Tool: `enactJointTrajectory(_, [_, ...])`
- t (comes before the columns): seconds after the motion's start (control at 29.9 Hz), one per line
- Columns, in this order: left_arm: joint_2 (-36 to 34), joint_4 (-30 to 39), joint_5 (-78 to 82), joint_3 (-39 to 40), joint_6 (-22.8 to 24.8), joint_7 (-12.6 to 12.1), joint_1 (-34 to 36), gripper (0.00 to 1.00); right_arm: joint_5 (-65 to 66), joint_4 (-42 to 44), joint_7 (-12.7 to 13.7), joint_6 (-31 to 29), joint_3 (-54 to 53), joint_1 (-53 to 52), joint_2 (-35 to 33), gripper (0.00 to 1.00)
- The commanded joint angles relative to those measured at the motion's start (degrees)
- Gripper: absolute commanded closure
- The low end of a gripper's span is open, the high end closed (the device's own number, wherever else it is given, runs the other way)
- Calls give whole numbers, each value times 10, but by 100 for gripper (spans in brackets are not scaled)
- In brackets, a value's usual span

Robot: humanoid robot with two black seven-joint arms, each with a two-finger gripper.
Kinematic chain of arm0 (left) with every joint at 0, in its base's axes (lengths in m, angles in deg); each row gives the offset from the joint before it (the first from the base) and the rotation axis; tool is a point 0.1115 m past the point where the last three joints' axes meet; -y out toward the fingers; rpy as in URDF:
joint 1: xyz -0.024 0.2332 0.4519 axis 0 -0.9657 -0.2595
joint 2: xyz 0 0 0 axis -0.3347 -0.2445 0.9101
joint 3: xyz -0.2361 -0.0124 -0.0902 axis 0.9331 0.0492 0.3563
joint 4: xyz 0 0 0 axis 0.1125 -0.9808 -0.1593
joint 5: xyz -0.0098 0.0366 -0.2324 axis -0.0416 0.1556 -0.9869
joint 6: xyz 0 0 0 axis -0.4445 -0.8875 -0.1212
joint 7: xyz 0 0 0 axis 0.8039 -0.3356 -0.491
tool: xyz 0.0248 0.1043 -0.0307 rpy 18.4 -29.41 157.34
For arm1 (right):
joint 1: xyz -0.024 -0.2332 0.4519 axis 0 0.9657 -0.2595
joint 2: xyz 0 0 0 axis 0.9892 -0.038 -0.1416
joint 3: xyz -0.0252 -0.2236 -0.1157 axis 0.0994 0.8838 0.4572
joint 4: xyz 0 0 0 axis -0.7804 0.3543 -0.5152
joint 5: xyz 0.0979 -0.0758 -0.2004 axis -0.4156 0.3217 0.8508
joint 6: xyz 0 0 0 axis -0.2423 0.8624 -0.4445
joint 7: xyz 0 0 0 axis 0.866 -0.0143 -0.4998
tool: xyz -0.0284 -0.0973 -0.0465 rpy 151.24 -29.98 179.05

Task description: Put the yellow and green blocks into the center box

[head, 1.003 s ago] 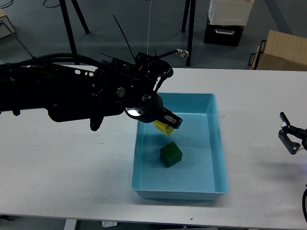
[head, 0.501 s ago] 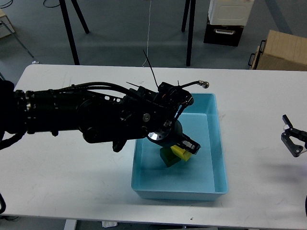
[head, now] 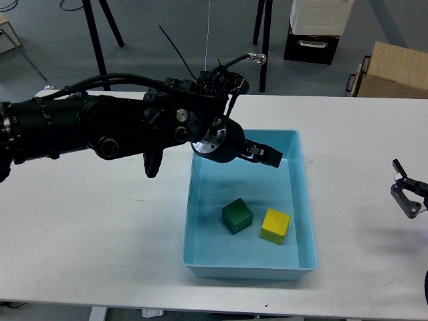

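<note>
The light-blue tray (head: 304,200) sits in the middle of the white table. The dark green block (head: 237,215) and the yellow block (head: 275,225) lie side by side on its bottom, near the front. My left gripper (head: 267,155) hangs above the tray's back part, clear of both blocks and empty; I cannot tell the gap between its fingers. My right gripper (head: 408,194) is at the right edge above the table, its fingers spread and empty.
A brown cardboard box (head: 391,70) and a black-and-white case (head: 314,30) stand on the floor behind the table. Black stand legs (head: 264,40) rise beyond the far edge. White table top (head: 100,227) lies left and right of the tray.
My left gripper has let go of the yellow block, which now lies in the tray to the right of the green one. The gripper has risen and pulled back toward the tray's far end.
</note>
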Motion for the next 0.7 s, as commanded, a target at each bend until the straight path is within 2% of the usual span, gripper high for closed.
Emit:
enactJointTrajectory(0.0, [-35,-1,-2,177,0,8,-98,6,0,0,-4,0,0,-3,1,1])
enactJointTrajectory(0.13, [-34,2,-4,384,0,7,-194,6,0,1,-5,0,1,-6,1,1])
enactJointTrajectory(0.33, [-32,12,-79,616,0,1,-291,1,-1,26,-7,-6,-6,-4,7,1])
enactJointTrajectory(0.4, [-22,14,-104,724,0,-7,-329,1,-1,39,-9,-20,-6,-2,8,1])
enactJointTrajectory(0.47, [3,21,-110,857,0,-30,-385,0,-1,45,-9,-36,-5,3,21,1])
enactJointTrajectory(0.57, [24,80,-126,994,0,-63,-469,0,-1,45,-10,-55,-6,6,48,1])
enactJointTrajectory(0.67, [25,168,-185,1026,0,-67,-613,0,-1,45,-10,-73,-6,7,55,1])
